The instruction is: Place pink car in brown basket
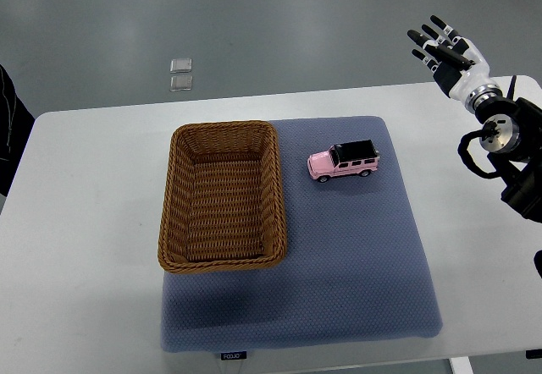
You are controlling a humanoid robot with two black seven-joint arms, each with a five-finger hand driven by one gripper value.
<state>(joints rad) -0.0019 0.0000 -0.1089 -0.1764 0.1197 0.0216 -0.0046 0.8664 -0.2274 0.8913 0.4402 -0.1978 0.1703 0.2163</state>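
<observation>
A pink toy car point(343, 161) with a black roof sits on the blue mat point(356, 255), just right of the brown wicker basket point(176, 213). The basket holds nothing and lies on the mat's left part. My right hand point(442, 49) hovers beyond the table's far right corner, well up and right of the car, fingers spread and holding nothing. Its arm comes in from the right edge. The left arm does not show.
The white table point(85, 222) carries the mat. Two small clear square pieces point(180, 74) lie on the grey floor behind the table. A dark object point(7, 129) shows at the left edge.
</observation>
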